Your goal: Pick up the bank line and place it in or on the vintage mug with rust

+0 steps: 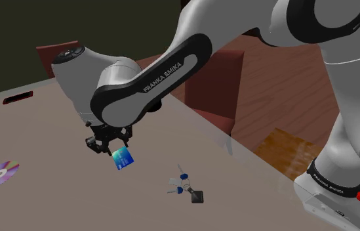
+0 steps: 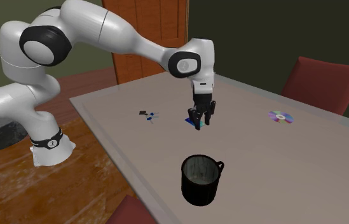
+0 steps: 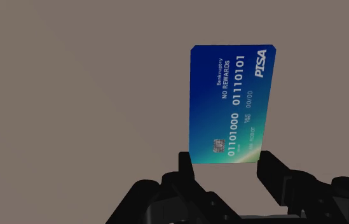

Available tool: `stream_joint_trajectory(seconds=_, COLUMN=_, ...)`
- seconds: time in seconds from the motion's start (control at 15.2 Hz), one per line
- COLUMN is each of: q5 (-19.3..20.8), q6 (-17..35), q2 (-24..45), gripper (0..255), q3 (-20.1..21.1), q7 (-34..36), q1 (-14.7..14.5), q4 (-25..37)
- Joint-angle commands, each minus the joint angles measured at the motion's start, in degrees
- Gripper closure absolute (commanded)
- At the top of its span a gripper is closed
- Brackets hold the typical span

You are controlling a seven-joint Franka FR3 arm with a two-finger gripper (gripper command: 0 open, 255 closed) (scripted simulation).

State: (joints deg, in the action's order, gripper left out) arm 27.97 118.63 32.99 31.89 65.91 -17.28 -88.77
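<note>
Big matte greyish-brown table [image 2: 281, 172] takes up most of the space, with dark red chairs [image 2: 322, 76] pulled up around it. The floor [image 2: 58, 191] is warm wood planks, kinda glossy in spots. The walls [image 2: 281, 25] are a dark olive green, and there's an orange-brown wooden door [image 2: 150, 32] at the back. Lighting's pretty dim overall

"FRANKA EMIKA" runs in white along the black arm link [image 1: 165, 75] in the upper middle of the shoulder view. The blue card [image 3: 230, 105] reads "PISA", "Bankruptcy", "NO REWARDS", "01101000 01110101" and "00/00". Its smaller print is unreadable.
</note>
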Motion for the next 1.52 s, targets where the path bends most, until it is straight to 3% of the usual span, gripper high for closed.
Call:
stream_joint_trajectory(seconds=0.0, q5=-0.52, q6=-1.19, q2=-0.70, gripper=255, q3=0.31, q7=-0.42, q1=0.12, q4=0.58)
stream_joint_trajectory(seconds=1.45, q5=-3.90, q6=-15.50, q2=-4.30, gripper=255, q3=2.13, q7=-4.44, q1=-0.69, q4=12.32)
